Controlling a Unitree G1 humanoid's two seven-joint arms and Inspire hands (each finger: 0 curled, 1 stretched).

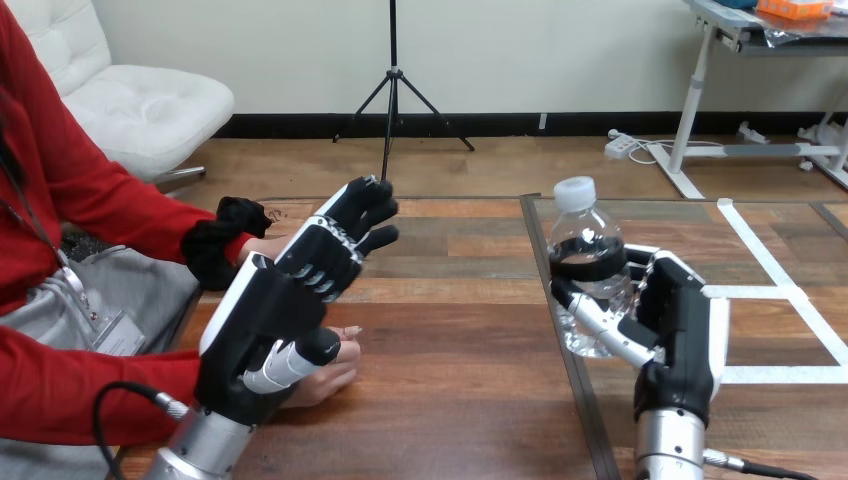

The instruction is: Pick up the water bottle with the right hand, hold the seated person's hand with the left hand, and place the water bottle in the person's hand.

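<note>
Gripping the capped water bottle [586, 226] is the right hand [682, 322].

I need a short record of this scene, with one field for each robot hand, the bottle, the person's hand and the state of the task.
Right hand: fingers curled round the water bottle
Water bottle: upright, white cap on, over the right part of the table; whether it rests on the table, I cannot tell
Left hand: over the person's hand; a grip cannot be confirmed
Person's hand: low at the table's left side, partly under the left hand
Task state: bottle grasped, not yet in the person's hand
</note>
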